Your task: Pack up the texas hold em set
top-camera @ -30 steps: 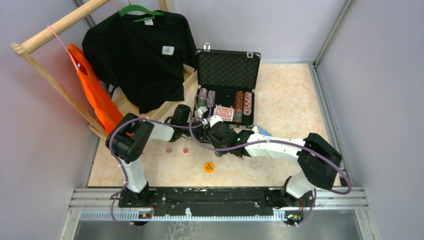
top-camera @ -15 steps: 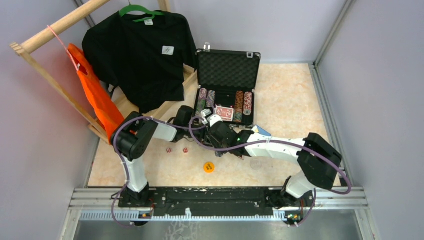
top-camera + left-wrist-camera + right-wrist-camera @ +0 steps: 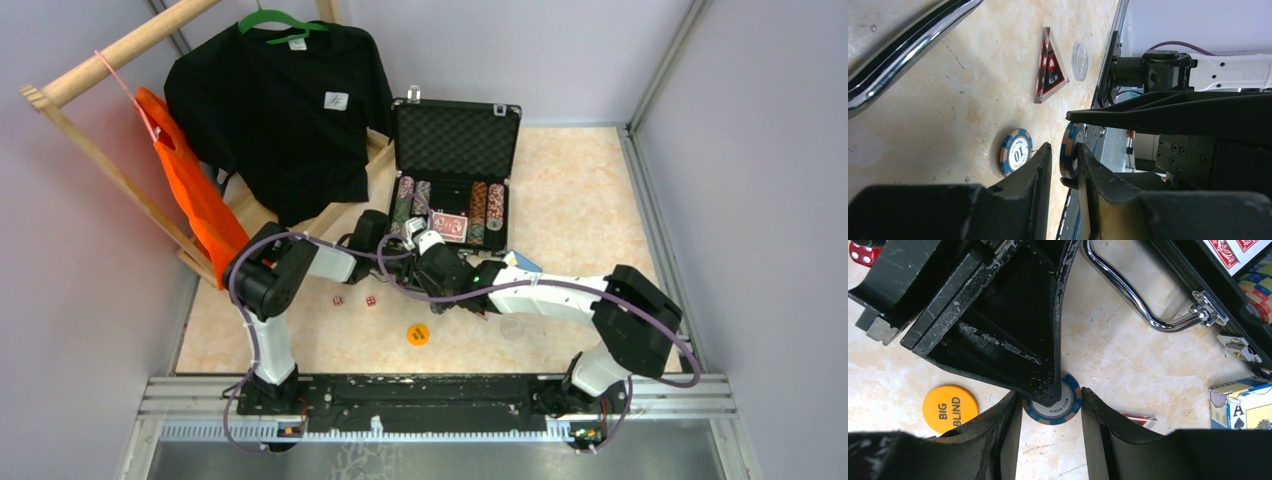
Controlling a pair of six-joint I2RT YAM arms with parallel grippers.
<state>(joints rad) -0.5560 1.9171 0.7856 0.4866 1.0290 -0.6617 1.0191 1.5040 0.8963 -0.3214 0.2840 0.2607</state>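
1. Three walls hem the bench [image 3: 580,200], one behind the open case [image 3: 455,140] and one down each side. A wooden rack [image 3: 110,55] carrying a black T-shirt [image 3: 280,110] and an orange bag [image 3: 190,190] crowds the left rear corner.
2. Bare marbled surface shows right of the case as far as the side wall. It also shows in the near strip before the arm bases, where two red dice [image 3: 370,300] and an orange BIG BLIND token [image 3: 950,407] lie.
3. The case has its foam lid raised, with rows of striped chips [image 3: 485,205] and red-backed cards [image 3: 449,226] in the tray. Its chrome handle [image 3: 1128,290] faces the arms, and both tools meet just in front of it, close together.
4. The right tool [image 3: 1049,391] has its fingers apart, set against opposite edges of a blue-and-orange poker chip [image 3: 1063,402] that fills the gap. As far as its wrist view shows, it is clamped on the chip.
5. The left tool [image 3: 1063,146] has its fingers narrowly apart, the tips either side of that same chip. I cannot tell whether they pinch it.
6. A second chip marked 10 [image 3: 1015,152] lies just beside the left tool's finger. A triangular ALL IN token [image 3: 1050,70] and a clear round token [image 3: 1079,61] lie farther off, and a blue card box [image 3: 1243,402] sits right of the right tool.
7. Since a second ago, the left arm's elbow and forearm have edged toward the case. The right arm, dice and orange token sit where they were.
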